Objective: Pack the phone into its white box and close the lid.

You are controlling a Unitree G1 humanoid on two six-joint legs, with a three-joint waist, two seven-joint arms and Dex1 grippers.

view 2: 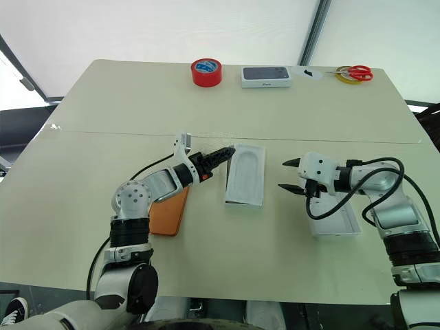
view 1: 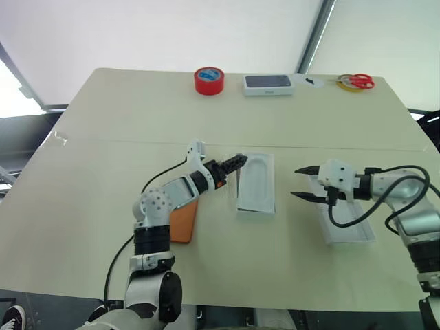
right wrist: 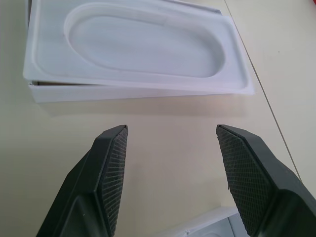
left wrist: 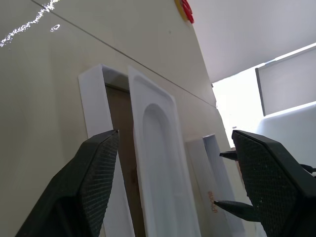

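Both grippers (view 1: 236,163) (view 1: 300,183) gape empty; left arm half hides the phone (view 1: 183,223).

Pale beige table (view 1: 124,130) with a thin seam running across its width. White canopy fabric behind it, a grey pole (view 1: 317,31) slanting down toward the far edge. Bright daylight through gaps at both sides (left gap blown out). Dark floor past the table's left edge.
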